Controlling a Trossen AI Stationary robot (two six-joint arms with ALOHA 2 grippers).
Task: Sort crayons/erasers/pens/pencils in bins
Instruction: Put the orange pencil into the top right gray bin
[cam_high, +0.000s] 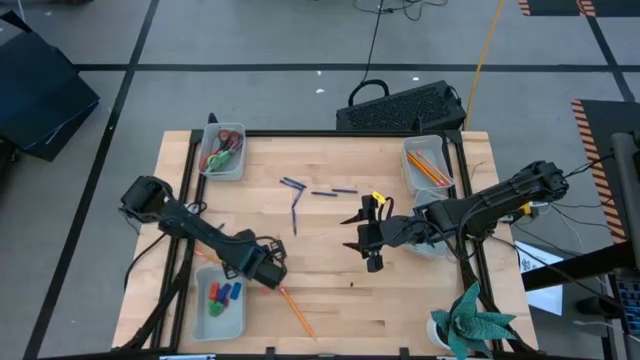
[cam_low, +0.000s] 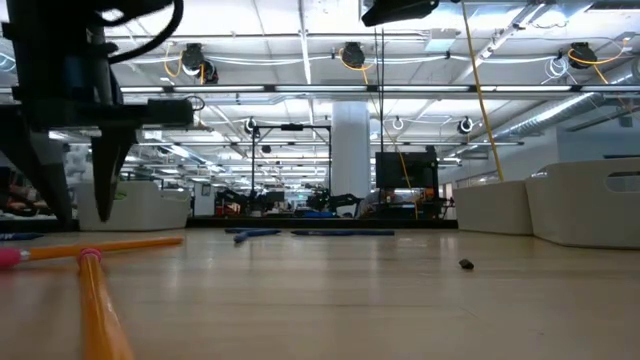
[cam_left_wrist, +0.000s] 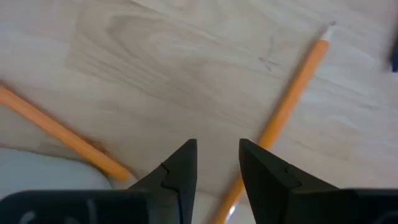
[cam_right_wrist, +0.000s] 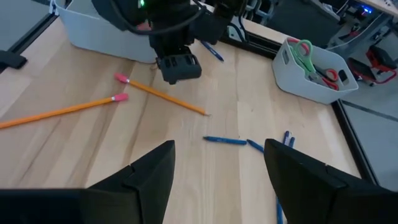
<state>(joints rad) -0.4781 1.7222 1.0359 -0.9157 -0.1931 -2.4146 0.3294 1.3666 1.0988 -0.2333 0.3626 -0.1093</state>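
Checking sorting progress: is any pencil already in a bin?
Yes, the high view shows orange pencils lying inside the bin at the table's far right.

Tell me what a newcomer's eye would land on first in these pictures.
First, the two dark arms meeting over the wooden table: the left gripper hangs low over two orange pencils near the front edge, fingers open. The right gripper hovers open mid-table, with blue pens scattered just beyond it. Then the corner bins: one with scissors, one with bright crayons.
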